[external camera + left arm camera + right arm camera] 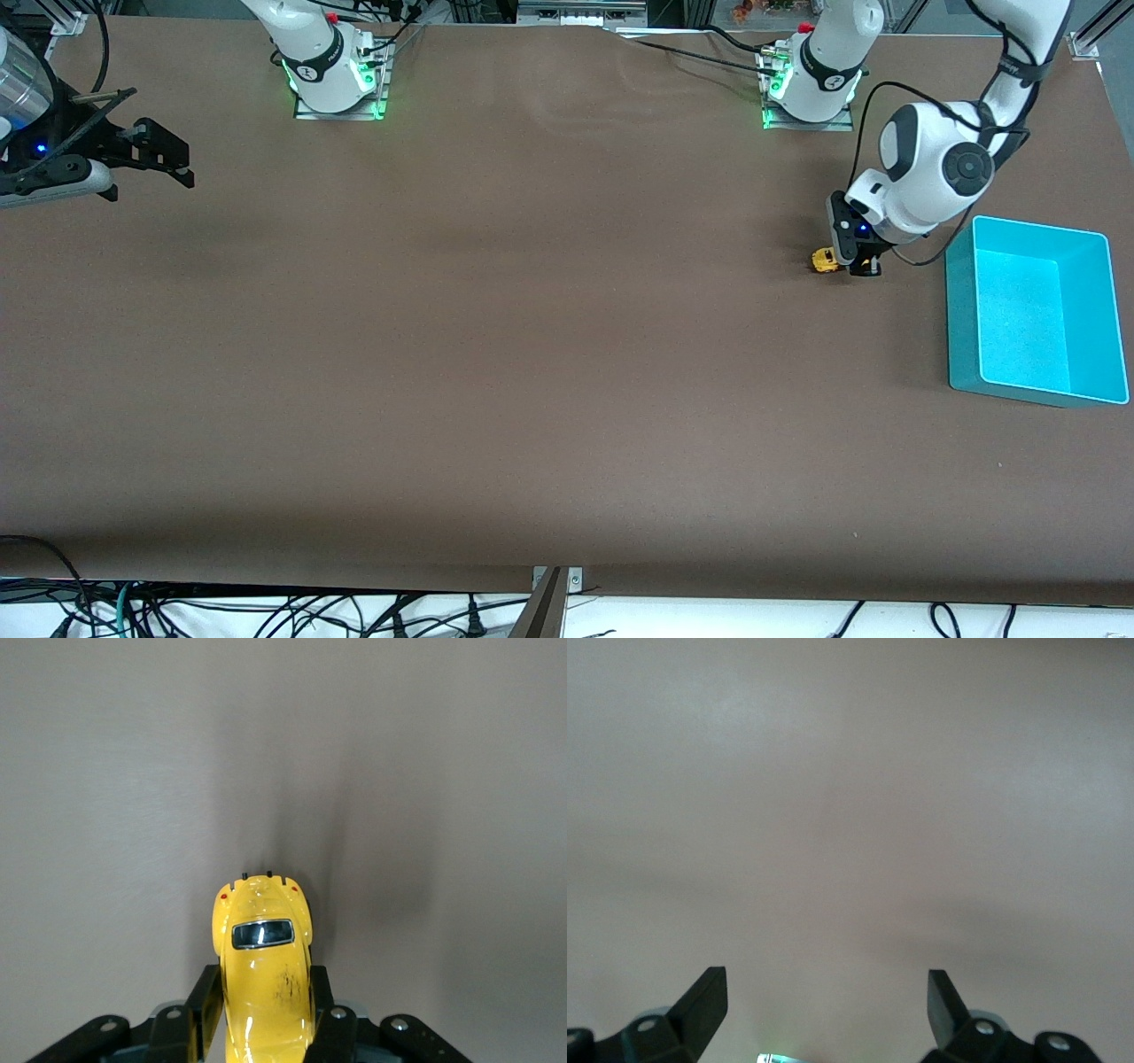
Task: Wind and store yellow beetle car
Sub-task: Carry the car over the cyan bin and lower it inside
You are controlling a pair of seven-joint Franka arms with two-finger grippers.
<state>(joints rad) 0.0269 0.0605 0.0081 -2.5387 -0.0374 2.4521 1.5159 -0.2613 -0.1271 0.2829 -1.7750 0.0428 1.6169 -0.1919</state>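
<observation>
The yellow beetle car [264,983] is clamped by the left end effector [266,1014] over the table [532,354], at nine o'clock of the turquoise bin [961,301]; placing it in the bin is next. The right end effector [827,997] is held open, idle.

the yellow beetle car [825,260] [263,970] is seen as a tiny, bright yellow toy with a rounded body, a dark window edged in chrome and two small red dots at one end. it is held upright in the air over the brown table [496,354], toward the left arm's end, near the turquoise bin [961,301]. its sides are clamped between the black fingers [205,1001] of the left gripper [861,264] [266,1014].
</observation>
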